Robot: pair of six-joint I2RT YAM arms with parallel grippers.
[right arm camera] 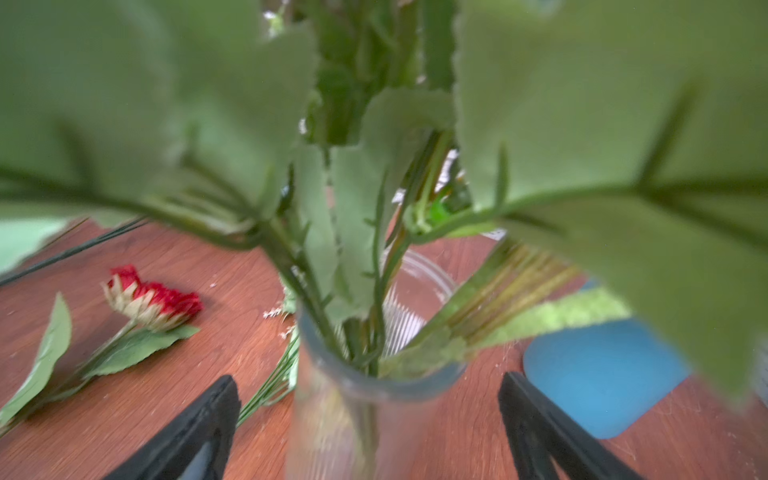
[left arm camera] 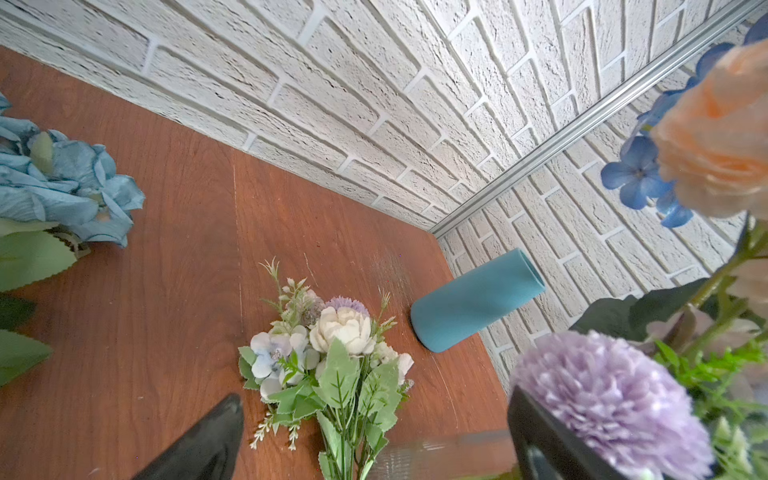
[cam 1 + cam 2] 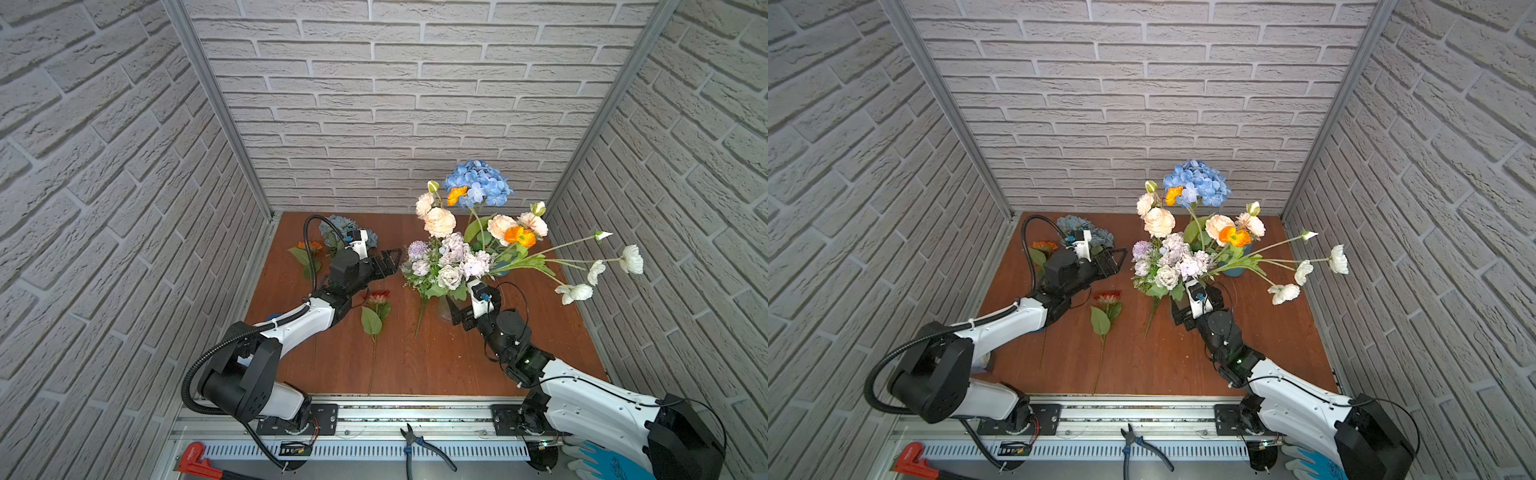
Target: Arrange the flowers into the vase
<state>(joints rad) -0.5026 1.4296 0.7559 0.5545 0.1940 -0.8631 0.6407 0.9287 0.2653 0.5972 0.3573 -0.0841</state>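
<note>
Entry: clear vase part filled; I count four stems left on the table.
Bouquet stands in the vase, right of centre. Loose: red daisy, orange daisy, dusty-blue hydrangea, and a lilac-white bunch lying just beside the vase. Right fingers wide, flanking the vase, gripping nothing I can see. Left fingers wide, empty, hovering near the bunch. I judge the next move a low pinch on its stems, then a lift over the rim.

Left claw, right claw: jaws wide apart.
</note>
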